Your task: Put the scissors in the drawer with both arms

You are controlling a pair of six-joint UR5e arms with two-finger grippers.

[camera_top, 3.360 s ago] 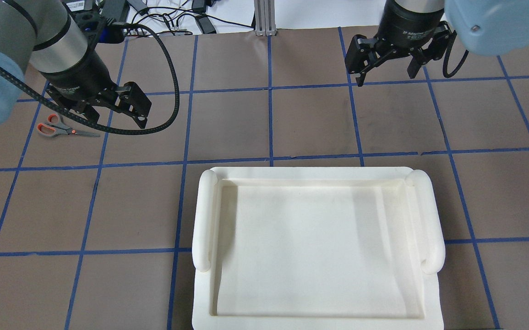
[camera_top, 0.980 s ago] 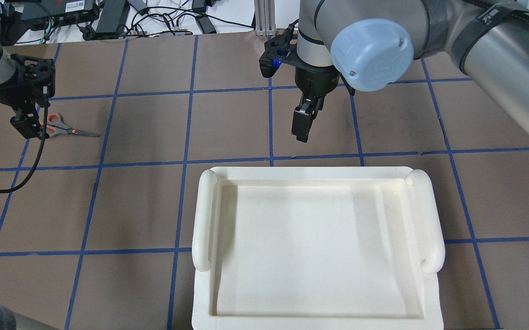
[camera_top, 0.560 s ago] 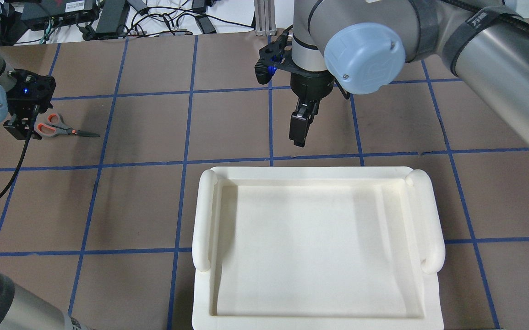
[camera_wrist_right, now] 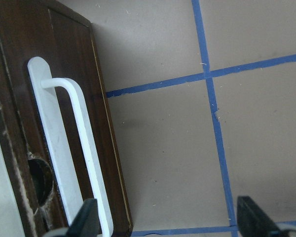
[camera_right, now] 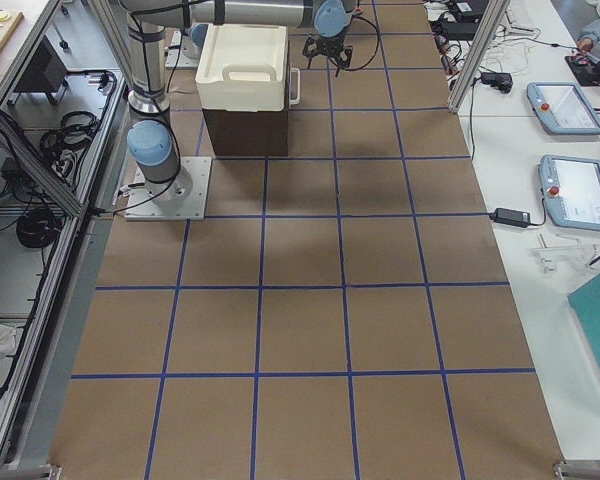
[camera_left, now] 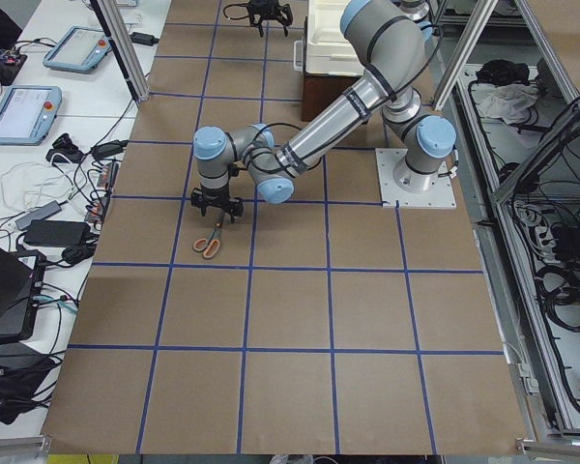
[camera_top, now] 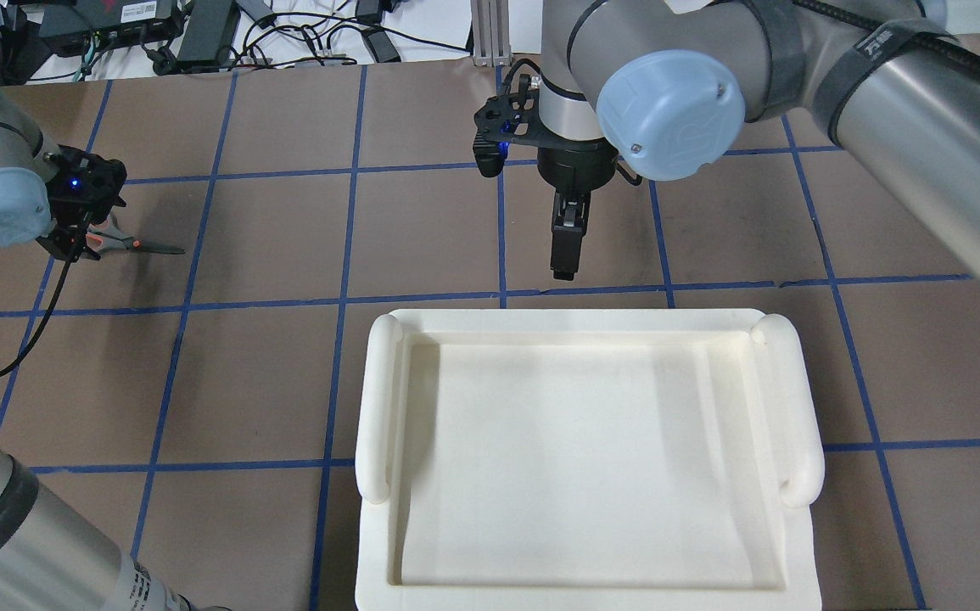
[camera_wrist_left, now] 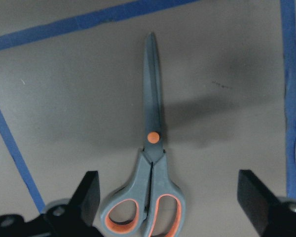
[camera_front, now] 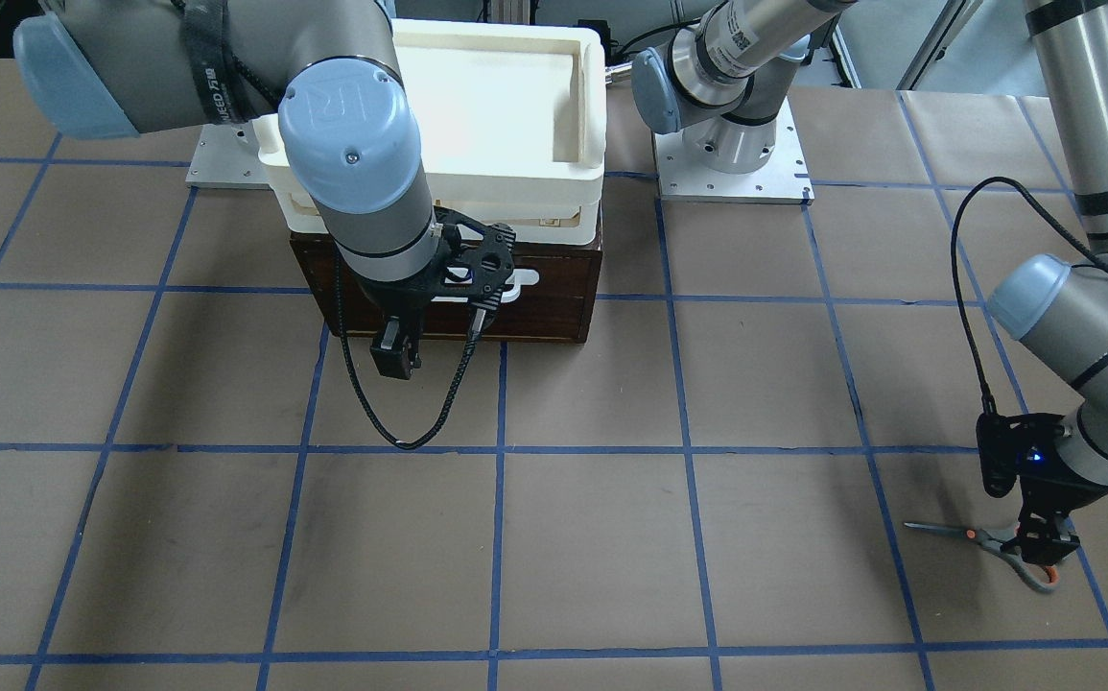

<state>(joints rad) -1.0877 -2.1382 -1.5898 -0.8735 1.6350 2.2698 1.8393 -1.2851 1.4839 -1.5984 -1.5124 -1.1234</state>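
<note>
- Scissors lie flat on the table, blades closed. They are well off to the robot's left of the drawer and farther out from the robot than its front.
- Big shift on that side: the left gripper, which stood beside the handle loops a moment ago, now sits right over them.
- Its jaws are spread wide, with a finger on either side of the grey-and-orange loops. The loops sit nearer this finger than the other, and the blades point straight out ahead of the wrist.
- Nothing is pinched yet, and the fingertips have not reached the table.
- Over at the drawer, the right gripper has swung in from off to the drawer's right and turned. It now hangs just in front of the white bar handle.
- Its jaws are wide too and hold nothing; the bar is close by one finger but not between them.
- The drawer looks shut, and the white bin sits on top of it.
- My read: both arms are lining up their grabs together, scissors for the left and handle for the right. The task is at its start, with the pick-up and the pull both to come.
</note>
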